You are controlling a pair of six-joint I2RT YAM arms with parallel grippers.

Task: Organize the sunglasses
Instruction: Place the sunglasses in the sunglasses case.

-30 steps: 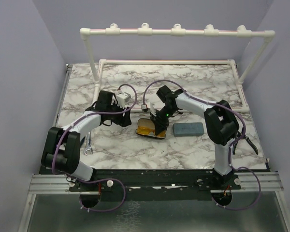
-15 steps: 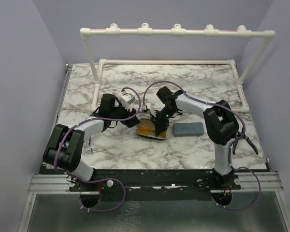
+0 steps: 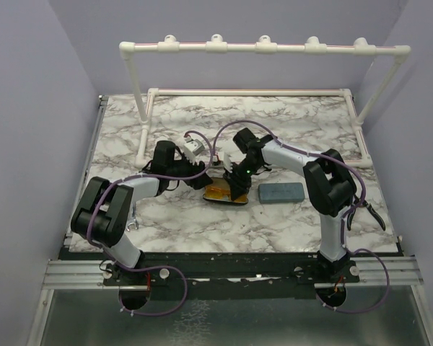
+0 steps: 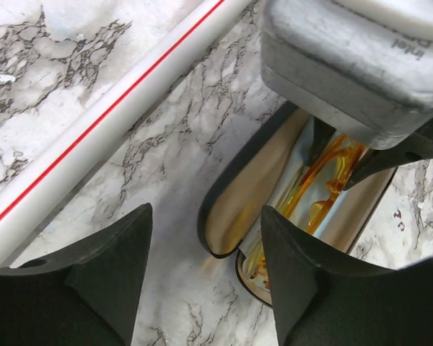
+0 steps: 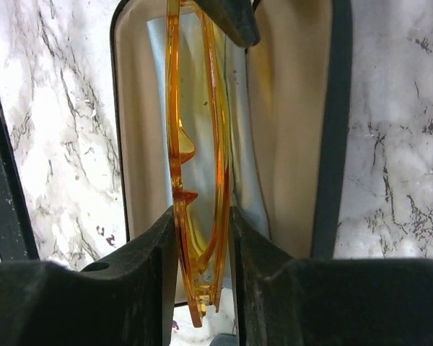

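The yellow-orange sunglasses (image 5: 175, 122) are folded and stand on edge inside the open black oval case (image 5: 292, 115). My right gripper (image 5: 202, 216) is shut on them, one finger against each side. From above, this gripper (image 3: 237, 187) sits over the case (image 3: 220, 196). My left gripper (image 4: 206, 216) is open just off the case's left end (image 4: 234, 209), with marble and the case's end in view between its fingers; the orange frame (image 4: 330, 173) shows beyond. A dark pair of pliers (image 3: 370, 211) lies near the table's right edge.
A grey-blue rectangular case (image 3: 281, 192) lies just right of the black case. A white pipe rack (image 3: 263, 47) stands at the back, its base pipe (image 4: 108, 115) close to my left gripper. A small metal tool (image 3: 132, 217) lies at the left front.
My left arm has swung right, bringing its gripper up to the case's left end. My right gripper has stayed over the case with the orange sunglasses.
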